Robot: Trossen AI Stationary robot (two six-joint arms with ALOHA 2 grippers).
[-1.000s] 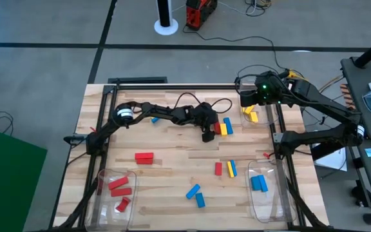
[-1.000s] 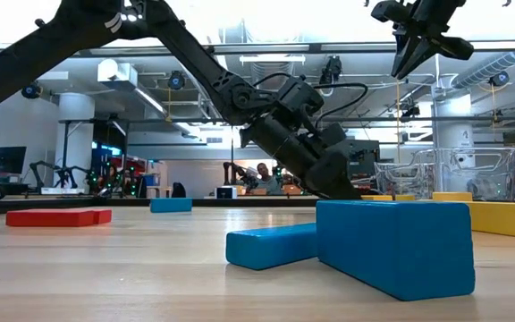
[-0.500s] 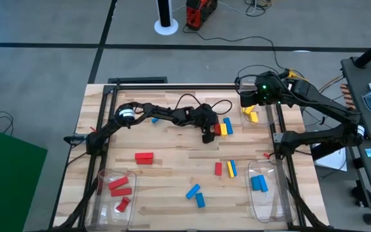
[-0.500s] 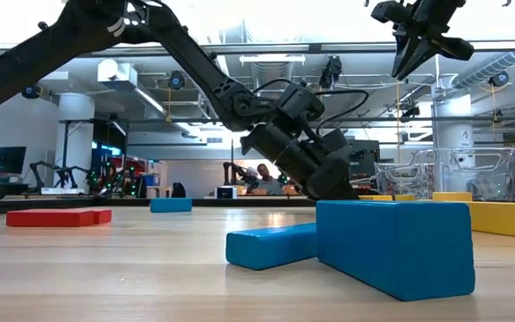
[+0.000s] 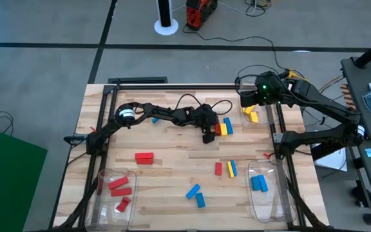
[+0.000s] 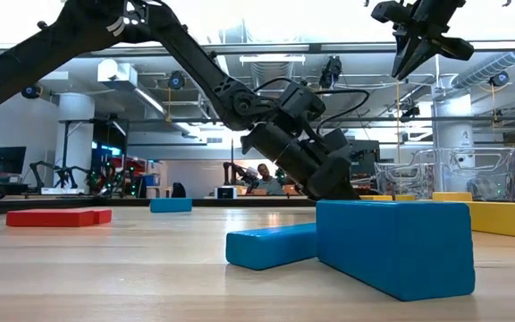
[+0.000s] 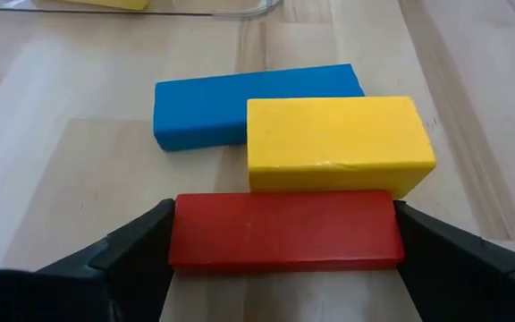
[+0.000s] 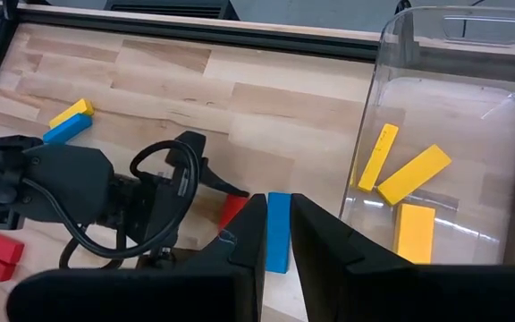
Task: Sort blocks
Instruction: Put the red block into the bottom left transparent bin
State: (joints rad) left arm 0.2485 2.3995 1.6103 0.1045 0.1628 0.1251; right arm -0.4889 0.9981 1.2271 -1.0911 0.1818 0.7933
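the left gripper (image 7: 282, 246) is sitting low mid-table with fingers spread around the ends of a red block (image 7: 282, 231), which is lying flat against a yellow block (image 7: 336, 143) with a blue block (image 7: 240, 100) beyond it. the right gripper (image 8: 277, 234) is hovering high over the far-right bin (image 8: 445, 107) of yellow pieces, fingers nearly pressed together and holding nothing. risk: closing off-centre could be dragging the touching yellow block along or be twisting the red one out, since they are lying flush.
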